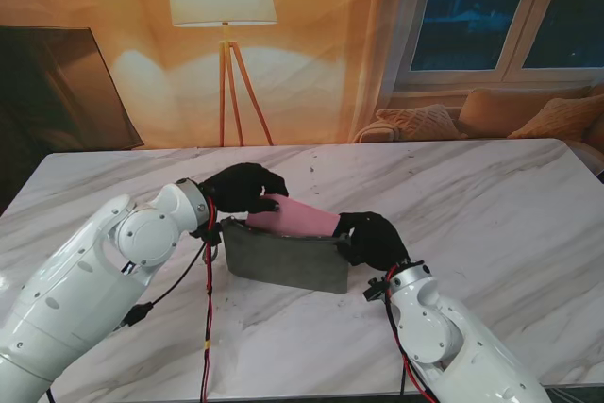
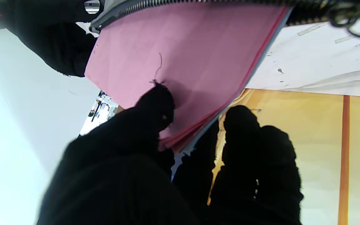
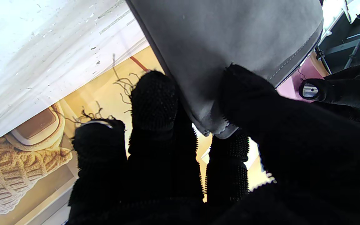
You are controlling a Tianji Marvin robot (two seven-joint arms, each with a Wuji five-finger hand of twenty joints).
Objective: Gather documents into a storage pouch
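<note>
The flat grey fabric storage pouch with a zip along its mouth [image 1: 283, 259] stands on its long edge in the middle of the white marble table [image 1: 491, 205], and the job looks roughly half done. The black-gloved right hand [image 1: 375, 240] grips the pouch's right end: in its wrist view the thumb lies on one face of the grey cloth and the fingers [image 3: 153, 100] on the other, pinching the corner so the pouch stays upright.

The black-gloved left hand [image 1: 242, 187] is closed on the stack of pink paper documents [image 1: 294, 218]. The left wrist view shows a thumb pressed on the pink top sheet with fingers [image 2: 255, 147] under the stack, and paler sheets showing at its edge. The far end of the stack already sits past the open zip teeth [image 2: 198, 3], so the papers have entered the mouth. A good part of them still sticks out towards the left hand.

What is left, as I judge it, is pushing the stack fully inside. Closing the zip may follow, though the task doesn't say so.
</note>
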